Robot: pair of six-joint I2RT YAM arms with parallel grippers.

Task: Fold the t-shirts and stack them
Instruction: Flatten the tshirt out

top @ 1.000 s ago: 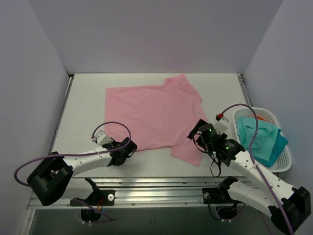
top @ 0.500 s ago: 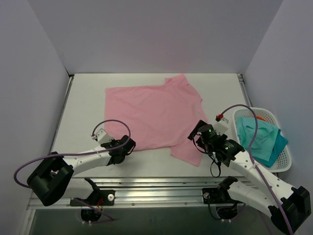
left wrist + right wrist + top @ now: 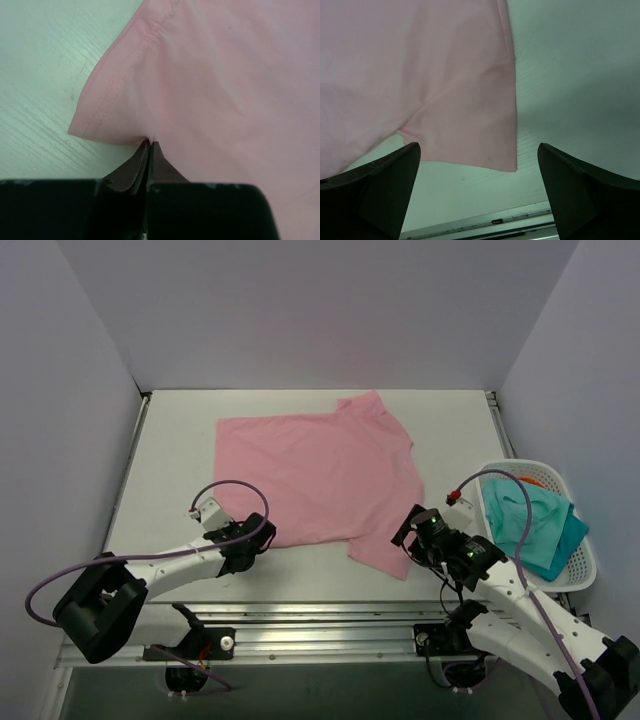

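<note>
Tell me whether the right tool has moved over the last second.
Yes. Judged against the white basket, the right tool has drawn back toward the table's near edge and slightly rightward, along the pink t-shirt's sleeve.

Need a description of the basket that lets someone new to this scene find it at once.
Start at the white table and go to its right edge, next to the right wall. The basket sits there, to the right of the spread pink shirt. It is the only container in view: white, with slotted sides and teal cloth heaped inside.
</note>
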